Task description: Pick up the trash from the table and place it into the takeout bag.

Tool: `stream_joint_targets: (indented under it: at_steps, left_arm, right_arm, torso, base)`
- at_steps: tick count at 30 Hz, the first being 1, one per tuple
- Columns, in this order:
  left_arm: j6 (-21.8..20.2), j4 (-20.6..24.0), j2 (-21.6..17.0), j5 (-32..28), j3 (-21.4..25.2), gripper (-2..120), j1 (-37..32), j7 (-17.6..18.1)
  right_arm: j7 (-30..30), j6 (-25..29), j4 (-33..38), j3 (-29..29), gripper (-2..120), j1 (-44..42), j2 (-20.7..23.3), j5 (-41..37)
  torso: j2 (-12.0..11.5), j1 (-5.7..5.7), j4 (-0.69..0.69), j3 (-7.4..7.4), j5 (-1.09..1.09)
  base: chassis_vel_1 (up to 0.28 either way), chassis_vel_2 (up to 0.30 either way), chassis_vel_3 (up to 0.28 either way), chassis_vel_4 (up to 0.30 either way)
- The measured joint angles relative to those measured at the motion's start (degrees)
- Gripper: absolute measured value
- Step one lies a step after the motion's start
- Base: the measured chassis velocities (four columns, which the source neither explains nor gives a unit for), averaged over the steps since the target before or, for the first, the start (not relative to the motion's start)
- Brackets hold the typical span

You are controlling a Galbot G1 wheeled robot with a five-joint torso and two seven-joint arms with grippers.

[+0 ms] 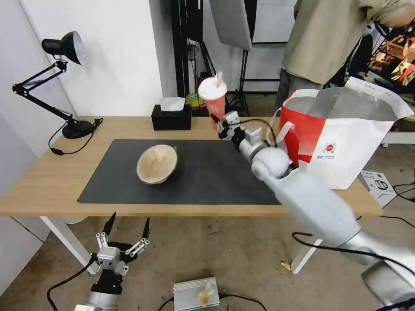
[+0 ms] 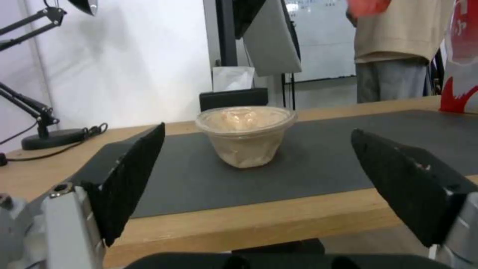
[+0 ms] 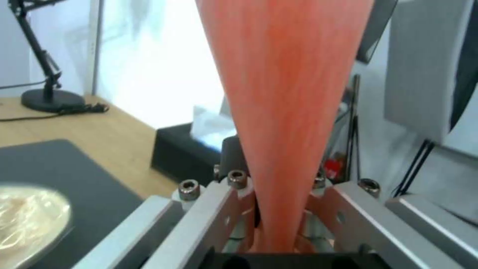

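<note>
Above the far edge of the table (image 1: 52, 190), your right gripper (image 1: 222, 125) is clamped on the lower part of the red drink cup (image 1: 215, 101), holding it upright, clear of the surface. Right of it, on the table: takeout bag (image 1: 346, 142), mouth open. On the grey mat (image 1: 207, 177), left of centre: clear plastic bowl of tan food. In front of the near edge, your left gripper (image 1: 126, 231) is held level, a little above table height, spread wide, holding nothing.

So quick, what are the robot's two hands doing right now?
Left gripper: open, holding nothing, in front of the near table edge, a little above table height.
Right gripper: closed on the red drink cup, lifted above the table.
</note>
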State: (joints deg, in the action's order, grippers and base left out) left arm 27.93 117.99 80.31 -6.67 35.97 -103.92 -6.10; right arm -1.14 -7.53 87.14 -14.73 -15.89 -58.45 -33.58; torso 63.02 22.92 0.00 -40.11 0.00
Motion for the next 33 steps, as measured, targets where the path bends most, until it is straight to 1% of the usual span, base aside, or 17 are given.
stream_joint_targets:
  at_steps: [4,5,7,9,10,11,14,15,19,20,23,24,28,29,33]
  left_arm:
    - [0.0,0.05,-0.29,0.0,-0.05,100,0.01,0.0]
    - [0.0,0.05,-0.29,0.0,-0.05,100,0.01,0.0]
    - [0.0,0.05,-0.39,-0.01,-0.13,100,0.05,0.0]
    - [0.01,0.06,-0.64,-0.01,-0.3,100,0.22,0.0]
    - [0.01,0.06,-0.64,-0.01,-0.3,100,0.22,0.0]
    - [0.01,0.06,-0.74,-0.01,-0.35,100,0.29,-0.03]
    - [0.03,-0.08,-1.46,-0.2,-0.47,100,0.81,-0.26]
    - [0.03,-0.08,-1.46,-0.2,-0.47,100,0.81,-0.26]
    - [0.03,-0.15,-1.97,-0.48,-1.07,100,1.76,-0.39]
    - [0.03,-0.15,-1.97,-0.48,-1.07,100,1.76,-0.39]
    - [0.02,0.1,-1.94,-0.38,-1.64,100,1.74,-0.66]
    - [0.02,0.1,-1.94,-0.38,-1.64,100,1.74,-0.66]
    - [0.03,0.61,-2.34,-0.37,-1.8,100,1.39,-1.23]
    - [0.03,0.61,-2.34,-0.37,-1.8,100,1.39,-1.23]
    - [0.18,1.02,-2.53,-0.51,-1.79,100,1.22,-1.57]
  right_arm:
    - [0.23,-0.86,1.5,-0.32,5,2.68,3.58,-1.68]
    - [0.23,-0.86,1.5,-0.32,5,2.68,3.58,-1.68]
    - [0.42,-1.11,1.95,-0.37,5,3.54,4.93,-2.11]
    - [1.04,-1.98,2.83,-0.35,4,5.2,7.78,-2.93]
    - [1.04,-1.98,2.83,-0.35,4,5.2,7.78,-2.93]
    - [1.33,-2.4,3.17,-0.28,4,5.75,8.72,-3.26]
    - [2.78,-4.8,4.65,0.34,4,8.56,13.3,-5.05]
    - [2.78,-4.8,4.65,0.34,4,8.56,13.3,-5.05]
    - [6.37,-6.61,5.54,1.45,4,12.56,20.23,-6.91]
    - [6.37,-6.61,5.54,1.45,4,12.56,20.23,-6.91]
    - [9.13,-6.94,5.73,1.86,4,14.09,24.82,-7.02]
    - [9.13,-6.94,5.73,1.86,4,14.09,24.82,-7.02]
    - [12.02,-7.66,6.04,2.81,4,15.28,29.98,-6.51]
    - [12.02,-7.66,6.04,2.81,4,15.28,29.98,-6.51]
    - [16.53,-8.73,6.16,4.05,4,15.63,34.23,-2.57]
  torso:
    - [0.0,0.0,0.0,0.0,0.01]
    - [0.0,0.0,0.0,0.0,0.01]
    - [0.0,0.0,0.0,0.0,0.01]
    - [0.0,0.0,0.0,0.0,0.0]
    - [0.0,0.0,0.0,0.0,0.0]
    - [0.0,0.0,0.0,0.0,0.01]
    - [0.0,0.0,-0.01,0.0,0.01]
    - [0.0,0.0,-0.01,0.0,0.01]
    - [0.0,0.0,0.0,0.0,0.01]
    - [0.0,0.0,0.0,0.0,0.01]
    - [0.0,0.0,-0.01,0.01,0.01]
    - [0.0,0.0,-0.01,0.01,0.01]
    - [0.0,-0.01,-0.01,0.01,0.01]
    - [0.0,-0.01,-0.01,0.01,0.01]
    - [0.0,-0.01,0.0,0.01,0.0]
  base:
    - [0.0,0.0,0.0,0.0]
    - [0.0,0.0,0.0,0.0]
    - [0.0,0.0,0.0,0.0]
    - [0.0,0.0,0.0,0.0]
    - [0.0,0.0,0.0,0.0]
    - [0.0,0.0,0.0,0.0]
    - [0.0,0.0,0.0,0.0]
    - [0.0,0.0,0.0,0.0]
    - [0.0,0.0,0.0,0.0]
    - [0.0,0.0,0.0,0.0]
    - [0.0,0.0,0.0,0.0]
    - [0.0,0.0,0.0,0.0]
    - [0.0,0.0,0.0,0.0]
    - [0.0,0.0,0.0,0.0]
    - [0.0,0.0,0.0,0.0]
